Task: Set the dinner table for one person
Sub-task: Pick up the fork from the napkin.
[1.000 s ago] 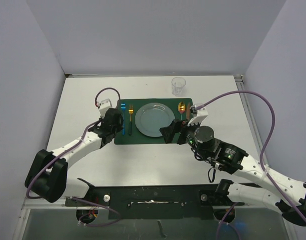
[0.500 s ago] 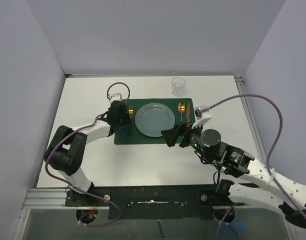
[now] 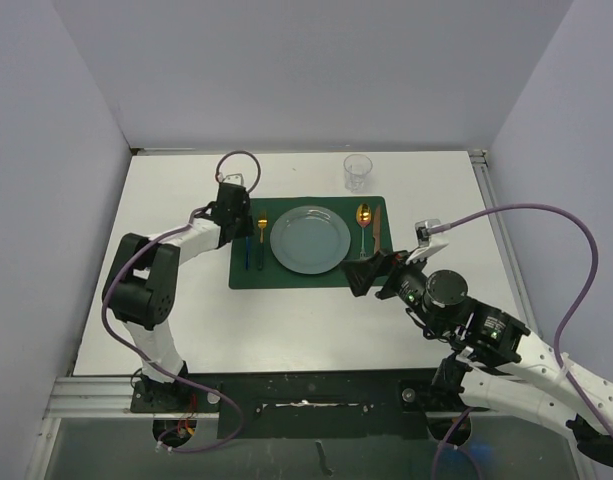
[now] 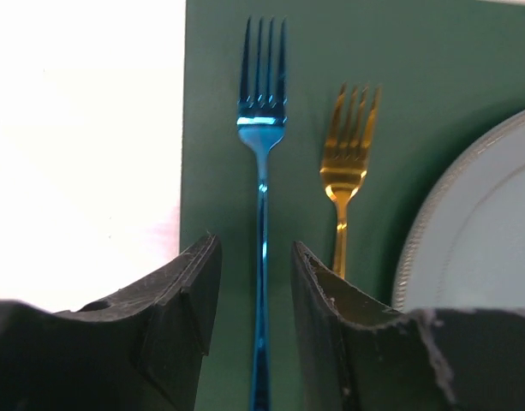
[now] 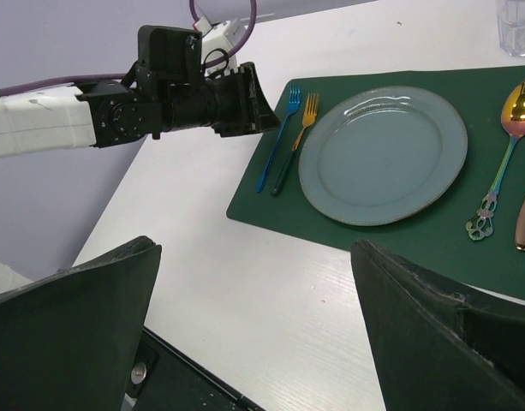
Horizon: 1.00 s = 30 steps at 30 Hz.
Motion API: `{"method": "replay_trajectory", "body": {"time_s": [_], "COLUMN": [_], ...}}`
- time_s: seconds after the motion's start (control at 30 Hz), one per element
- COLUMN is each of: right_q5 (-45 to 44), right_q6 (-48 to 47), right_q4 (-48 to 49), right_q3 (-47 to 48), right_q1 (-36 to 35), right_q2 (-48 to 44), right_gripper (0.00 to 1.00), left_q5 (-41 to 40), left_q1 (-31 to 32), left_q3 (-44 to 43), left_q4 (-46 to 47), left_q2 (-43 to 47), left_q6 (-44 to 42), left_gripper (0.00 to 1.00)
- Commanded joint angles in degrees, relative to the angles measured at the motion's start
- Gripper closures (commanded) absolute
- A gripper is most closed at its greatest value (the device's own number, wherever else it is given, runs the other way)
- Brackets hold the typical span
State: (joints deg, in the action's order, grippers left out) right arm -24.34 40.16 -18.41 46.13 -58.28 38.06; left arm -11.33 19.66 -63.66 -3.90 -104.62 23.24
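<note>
– White, matte, and far bigger than anything else: the table (image 3: 166,300) lies under everything in the overhead view. Could it shift?

– Judging by its size and metal rail, no. It looks heavy, stiff and fixed, with nothing to grasp. The setting sits on a green placemat (image 3: 286,278) at its centre.

– Left to right?

– The left gripper (image 4: 253,257) hovers with jaws narrowly apart, and mat shows either side of the blue fork (image 4: 261,171) between them. A gold fork (image 4: 346,171) lies beside it, both at 9 o'clock of the plate (image 3: 310,239). The spoon (image 3: 363,225) and knife (image 3: 376,230) lie at 3, the glass (image 3: 357,171) at 1. The right gripper (image 3: 358,272) is at 5, spread wide and empty.

– Gripping that fork?

– It is probably light, stiff, slick metal lying flat. Pinch across the handle, mid-length.
</note>
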Motion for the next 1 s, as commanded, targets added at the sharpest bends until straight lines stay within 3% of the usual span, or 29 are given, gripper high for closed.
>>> {"method": "replay_trajectory", "body": {"time_s": [0.0, 0.97], "right_q5": [-1.16, -0.83], "right_q6": [0.79, 0.62], "right_q4": [1.18, 1.20], "right_q3": [0.07, 0.80], "right_q1": [-0.56, -0.75], "right_q2": [0.48, 2.19], "right_gripper": [0.01, 0.00], "left_q5": [-2.28, 7.74], "left_q1": [-0.32, -0.32], "left_q3": [-2.43, 0.04], "left_q4": [-5.87, 2.76], "left_q2": [-0.94, -5.19], "left_q6": [-3.71, -5.10], "left_gripper": [0.65, 0.67]}}
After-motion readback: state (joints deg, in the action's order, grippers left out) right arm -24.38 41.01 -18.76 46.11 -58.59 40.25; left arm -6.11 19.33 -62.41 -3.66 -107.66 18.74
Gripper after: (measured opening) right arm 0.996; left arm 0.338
